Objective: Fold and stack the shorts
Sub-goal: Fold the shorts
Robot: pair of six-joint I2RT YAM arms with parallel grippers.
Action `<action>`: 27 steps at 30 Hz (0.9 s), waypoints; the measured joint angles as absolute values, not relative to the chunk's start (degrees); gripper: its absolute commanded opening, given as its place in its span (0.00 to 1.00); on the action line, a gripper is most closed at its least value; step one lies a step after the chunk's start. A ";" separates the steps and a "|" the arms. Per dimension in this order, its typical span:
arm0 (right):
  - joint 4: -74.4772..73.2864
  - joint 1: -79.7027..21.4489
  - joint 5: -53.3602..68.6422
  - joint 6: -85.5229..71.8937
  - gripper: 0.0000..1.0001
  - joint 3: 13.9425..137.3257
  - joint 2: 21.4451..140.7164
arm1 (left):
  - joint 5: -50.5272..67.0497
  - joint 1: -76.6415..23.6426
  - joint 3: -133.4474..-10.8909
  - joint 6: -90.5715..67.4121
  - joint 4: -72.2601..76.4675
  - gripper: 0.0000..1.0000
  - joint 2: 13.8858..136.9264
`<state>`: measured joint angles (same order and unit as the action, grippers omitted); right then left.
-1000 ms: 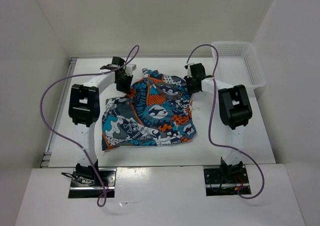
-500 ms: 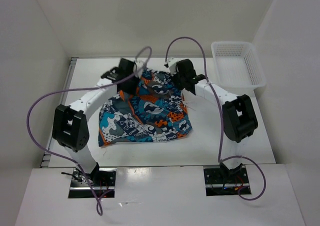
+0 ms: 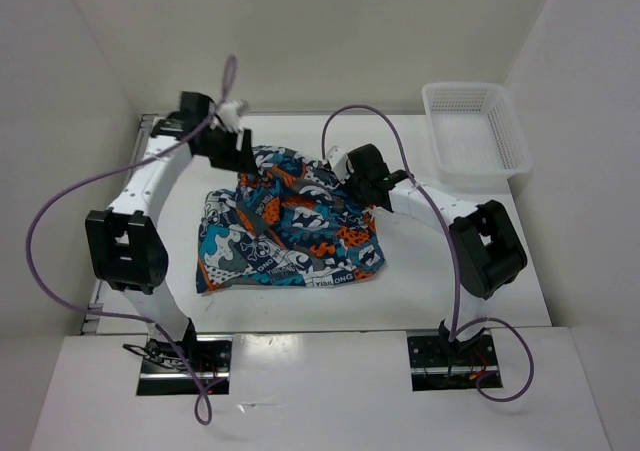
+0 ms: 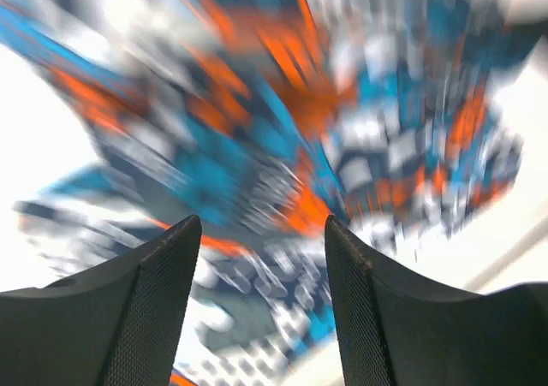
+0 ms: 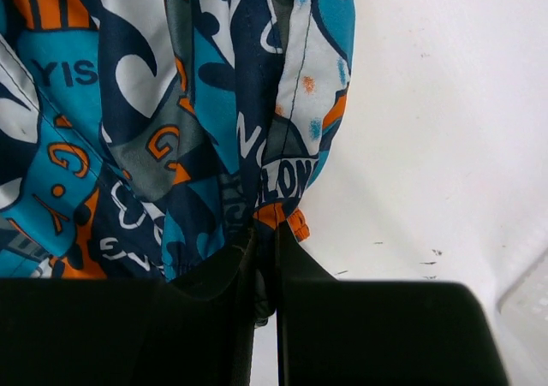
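Note:
The shorts (image 3: 290,226), printed in teal, orange, white and black, lie crumpled in a heap on the white table. My left gripper (image 3: 241,154) hovers open over their far left corner. Its view is blurred, and the shorts (image 4: 282,121) show between the spread fingers of the left gripper (image 4: 261,225), which hold nothing. My right gripper (image 3: 358,183) is at the far right edge of the heap. In the right wrist view the right gripper (image 5: 265,232) is shut on a bunched fold of the shorts (image 5: 154,129) beside an orange tag.
A white mesh basket (image 3: 475,131) stands at the back right of the table (image 3: 450,291). White walls close in the left, back and right sides. Purple cables loop above both arms.
My left gripper has opened, let go of the shorts and risen above them. My right gripper has carried its edge left and nearer, bunching the cloth.

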<state>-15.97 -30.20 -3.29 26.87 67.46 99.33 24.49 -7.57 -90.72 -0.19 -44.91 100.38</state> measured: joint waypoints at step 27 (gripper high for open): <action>-16.99 -30.11 -2.63 29.69 0.00 67.51 100.57 | 24.58 -0.19 -122.58 -0.27 -36.27 0.27 141.25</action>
